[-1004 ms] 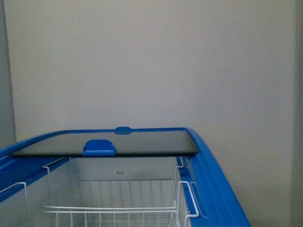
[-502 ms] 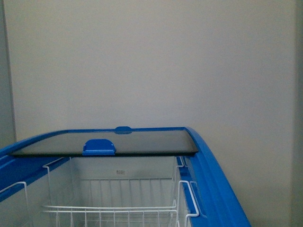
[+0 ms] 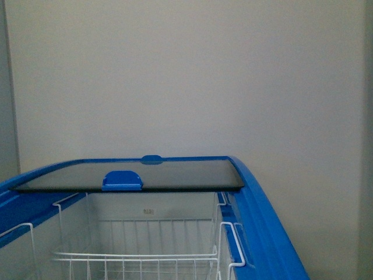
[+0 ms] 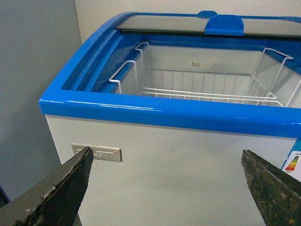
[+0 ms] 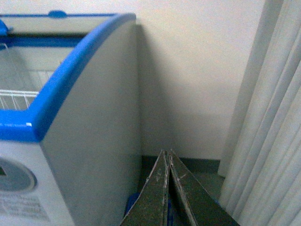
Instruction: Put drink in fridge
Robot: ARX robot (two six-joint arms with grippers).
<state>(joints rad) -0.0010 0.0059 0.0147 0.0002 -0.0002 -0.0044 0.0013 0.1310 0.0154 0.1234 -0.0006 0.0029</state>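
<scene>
The fridge (image 3: 262,221) is a white chest freezer with a blue top rim; its sliding glass lid (image 3: 175,175) is pushed to the far side, leaving the near part open over white wire baskets (image 3: 140,256). It also shows in the left wrist view (image 4: 164,113) and the right wrist view (image 5: 70,80). My left gripper (image 4: 167,162) is open and empty, facing the fridge's white front wall below the rim. My right gripper (image 5: 167,157) is shut with nothing between the jaws, low beside the fridge's right side wall. The drink is out of view.
A plain wall (image 3: 186,76) stands behind the fridge. A pale curtain (image 5: 268,117) hangs to the right of the fridge, with a narrow floor gap (image 5: 197,174) between them. Something blue (image 5: 134,207) lies on the floor under my right gripper.
</scene>
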